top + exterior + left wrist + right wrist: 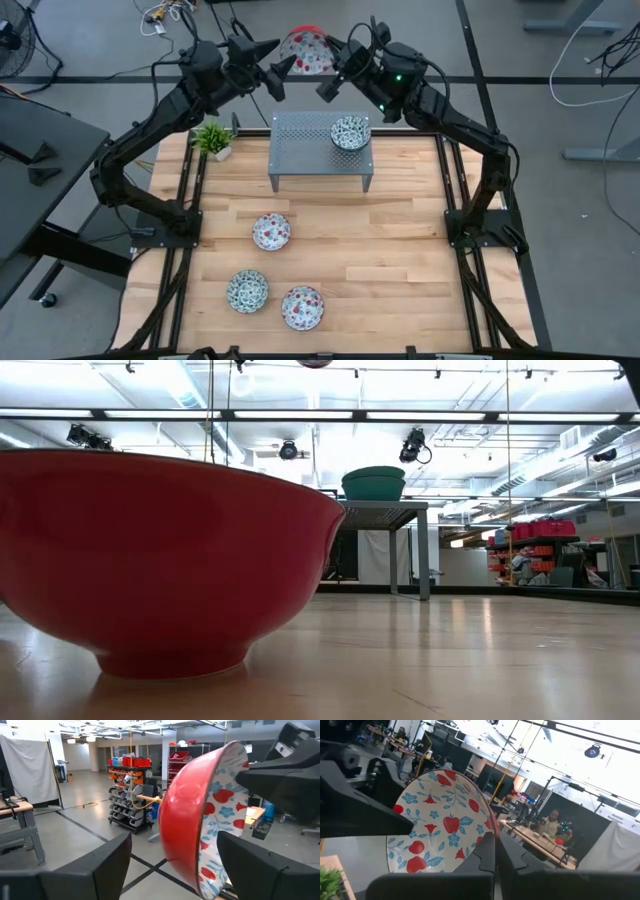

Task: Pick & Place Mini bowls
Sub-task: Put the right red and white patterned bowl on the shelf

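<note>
Mini bowls: two stacked green bowls sit on the stand [300,150]. Your right pincer [330,82] pinches the red bowl [306,52] at top centre; the left pincer [272,80] waits open. Three wait on the desk [400,260].

robotics lab in an open industrial hall. butcher-block tabletop [400,250] in a black rail frame [470,250], an arm bolted at each side edge. grey concrete floor with loose cables [590,75]. ceiling beams carry strip lights and hung cameras [412,446]. wheeled parts rack [127,790] with red and grey bins. white curtain [30,767] as divider. person [551,826] seated at a bench in the background.
</note>
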Controlling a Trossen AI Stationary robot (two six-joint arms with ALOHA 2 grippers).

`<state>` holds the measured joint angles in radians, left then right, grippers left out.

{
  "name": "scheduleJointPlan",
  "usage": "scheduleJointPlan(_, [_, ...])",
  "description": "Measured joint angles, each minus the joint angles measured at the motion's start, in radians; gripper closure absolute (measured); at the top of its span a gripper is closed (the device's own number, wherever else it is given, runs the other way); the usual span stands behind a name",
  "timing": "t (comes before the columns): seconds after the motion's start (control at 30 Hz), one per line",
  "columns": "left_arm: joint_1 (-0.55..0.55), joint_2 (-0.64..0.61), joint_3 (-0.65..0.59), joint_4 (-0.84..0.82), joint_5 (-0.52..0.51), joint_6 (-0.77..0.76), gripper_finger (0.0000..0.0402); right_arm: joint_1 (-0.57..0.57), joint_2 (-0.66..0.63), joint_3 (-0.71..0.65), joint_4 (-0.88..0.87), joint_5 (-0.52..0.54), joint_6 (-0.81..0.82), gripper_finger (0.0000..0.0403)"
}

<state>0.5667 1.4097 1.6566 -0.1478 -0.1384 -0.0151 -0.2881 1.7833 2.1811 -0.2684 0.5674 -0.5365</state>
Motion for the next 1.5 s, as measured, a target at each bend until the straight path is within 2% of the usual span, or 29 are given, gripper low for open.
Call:
scheduleJointPlan(0.3, [-0.007, 0.0, 0.0, 0.014, -0.006, 0.0, 0.0199, 0.0, 0.0, 0.0, -0.004, 0.003, -0.003, 0.0403])
scheduleJointPlan(0.43, [-0.019, 0.0, 0.0, 0.017, -0.012, 0.051, 0.0228, 0.001, 0.0, 0.0, -0.003, 0.064, -0.045, 0.0403])
scheduleJointPlan(0.63, [-0.054, 0.0, 0.0, 0.02, -0.125, 0.104, 0.0241, 0.0, 0.0, 0.0, 0.006, 0.102, -0.07, 0.0403])
scheduleJointPlan(0.87, [-0.06, 0.0, 0.0, 0.02, -0.132, 0.105, 0.0239, 0.0, 0.0, 0.0, 0.016, 0.053, -0.074, 0.0403])
scheduleJointPlan(1.17, [-0.06, -0.001, 0.0, 0.02, -0.139, 0.106, 0.0243, 0.008, 0.0, 0.0, 0.019, 0.046, -0.074, 0.0403])
scheduleJointPlan(1.3, [-0.06, -0.001, 0.0, 0.02, -0.143, 0.106, 0.0266, 0.008, 0.0, 0.0, 0.019, 0.042, -0.074, 0.0403])
scheduleJointPlan(1.5, [-0.06, -0.001, 0.0, 0.017, -0.147, 0.11, 0.0333, 0.008, 0.0, 0.0, 0.019, 0.042, -0.074, 0.0403])
